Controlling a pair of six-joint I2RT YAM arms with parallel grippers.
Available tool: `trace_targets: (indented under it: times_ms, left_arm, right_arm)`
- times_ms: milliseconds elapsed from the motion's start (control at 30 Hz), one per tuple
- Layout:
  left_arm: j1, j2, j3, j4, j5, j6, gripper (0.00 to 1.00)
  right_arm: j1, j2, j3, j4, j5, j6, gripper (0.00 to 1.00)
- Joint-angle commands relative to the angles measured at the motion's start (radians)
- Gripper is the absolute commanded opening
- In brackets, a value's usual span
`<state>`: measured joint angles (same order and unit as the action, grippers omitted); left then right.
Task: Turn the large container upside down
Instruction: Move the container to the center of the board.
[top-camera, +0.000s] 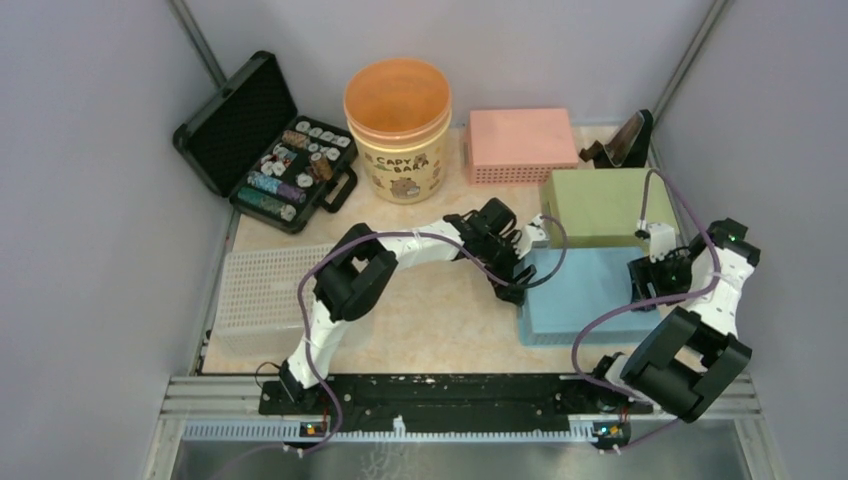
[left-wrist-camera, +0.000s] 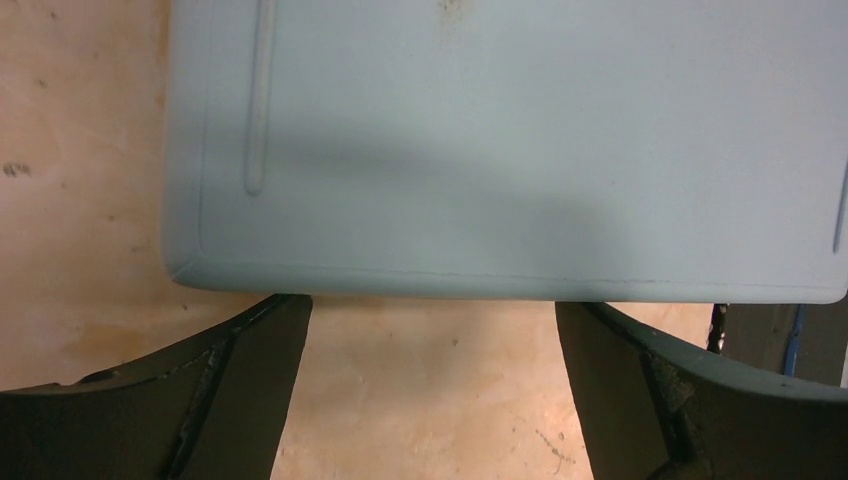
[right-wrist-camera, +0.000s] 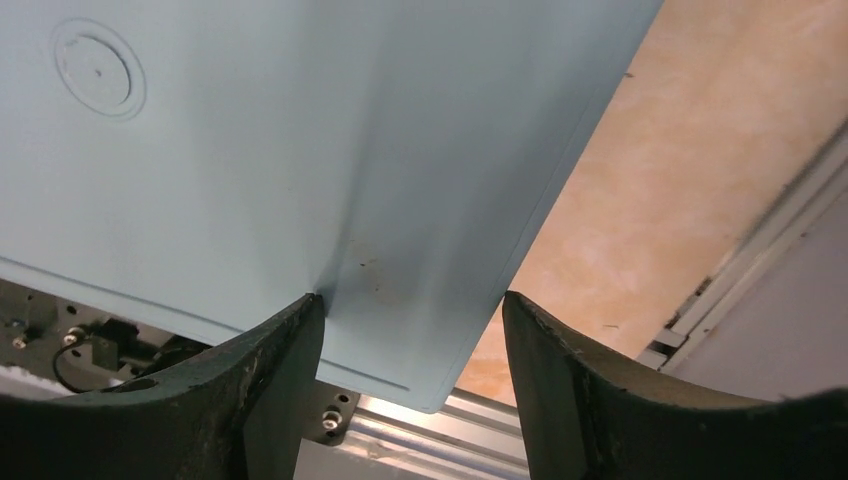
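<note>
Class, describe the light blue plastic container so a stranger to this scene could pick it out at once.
Look to the near right part of the beige table. There, directly in front of an olive green rectangular box, lies the light blue rectangular plastic container. It alone is blue, unlike that green box and the pink slotted plastic box farther back.

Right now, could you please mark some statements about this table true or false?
1. The left gripper is open, with the blue container just past its fingertips. True.
2. The capybara bucket lies on its side. False: it stands upright, mouth up.
3. The black case is closed. False: its lid stands open.
4. The green box sits on the far side of the blue container. True.
5. The white basket is right of the blue container. False: it is left of it.
</note>
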<state>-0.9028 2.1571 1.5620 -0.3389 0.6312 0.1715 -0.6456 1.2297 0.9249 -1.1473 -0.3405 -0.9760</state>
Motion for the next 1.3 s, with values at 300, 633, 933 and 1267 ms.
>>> trace_targets:
  times_ms: [300,633,933,1267]
  left_arm:
    - [-0.068,0.153,0.253,0.021,0.014,-0.051,0.99]
    - [-0.09,0.237,0.379,0.01,0.006,-0.067,0.99]
    - [-0.109,0.283,0.441,0.005,0.006,-0.079,0.99]
    - [-0.113,0.295,0.462,0.0,0.002,-0.095,0.99]
  right_arm:
    - [-0.141,0.121,0.145,0.039,-0.056,-0.041,0.64]
    - [-0.153,0.079,0.141,0.115,0.003,-0.008,0.64]
    - [-0.188,0.082,0.151,0.128,0.012,-0.01,0.64]
    - [-0.197,0.105,0.172,0.132,0.0,-0.009,0.64]
